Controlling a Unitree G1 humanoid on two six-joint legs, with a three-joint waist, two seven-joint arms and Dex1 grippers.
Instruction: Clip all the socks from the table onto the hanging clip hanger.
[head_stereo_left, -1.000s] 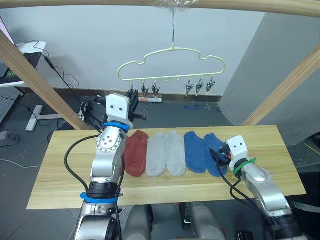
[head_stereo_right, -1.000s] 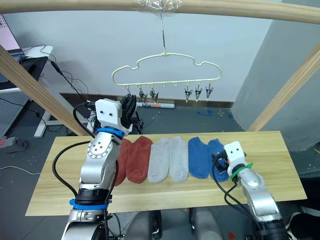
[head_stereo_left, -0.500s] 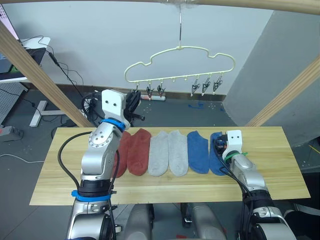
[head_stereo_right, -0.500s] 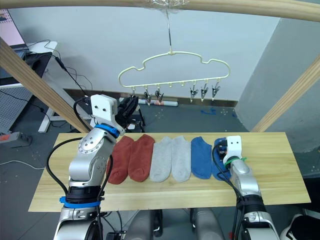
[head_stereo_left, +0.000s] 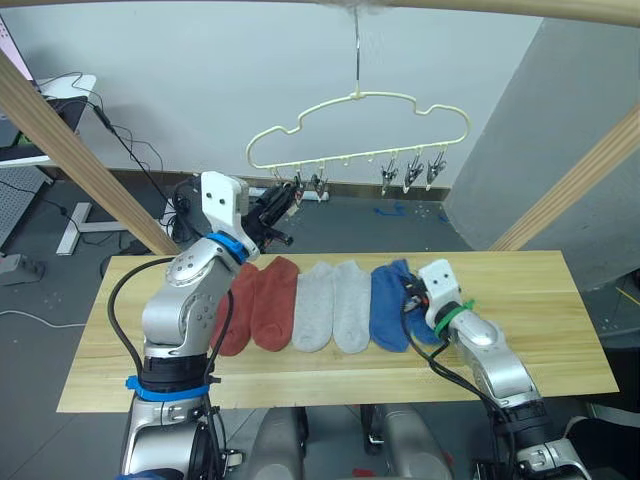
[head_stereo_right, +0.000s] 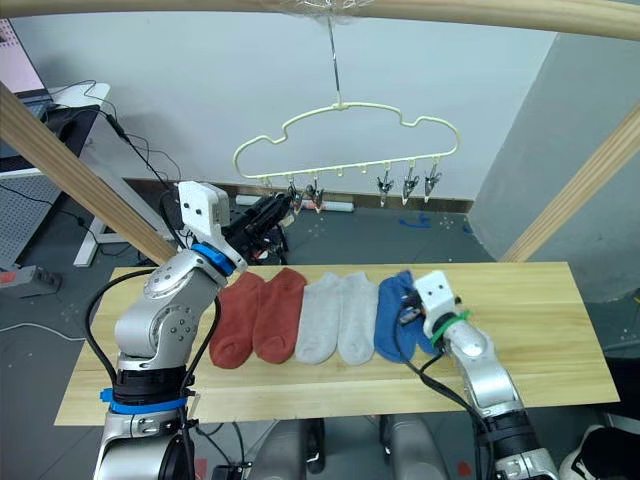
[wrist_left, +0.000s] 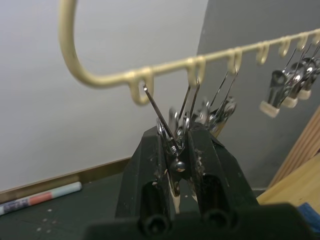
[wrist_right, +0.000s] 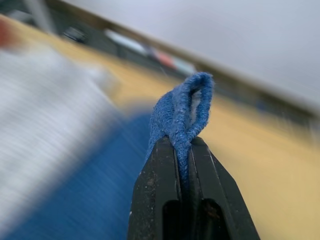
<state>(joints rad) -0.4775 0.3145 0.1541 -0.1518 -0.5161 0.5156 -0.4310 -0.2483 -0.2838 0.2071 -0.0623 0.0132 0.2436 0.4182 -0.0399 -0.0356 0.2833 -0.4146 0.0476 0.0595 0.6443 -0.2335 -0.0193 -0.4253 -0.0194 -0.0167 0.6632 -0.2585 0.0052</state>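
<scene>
While no sock hangs yet, the first blue one is pinched and a clip is being squeezed.

Nearest, the right gripper (wrist_right: 184, 150) is clamped on a fold of the blue sock (head_stereo_left: 432, 318) at the right end of the row, its fabric bunched up off the table (head_stereo_left: 540, 300). The other five socks (head_stereo_left: 318, 305) lie flat, side by side. Farther back, the left gripper (wrist_left: 179, 146) pinches the leftmost clip (wrist_left: 170, 142) on the hanger (head_stereo_left: 360, 120). By the look of it, all six remain to be hung.
</scene>
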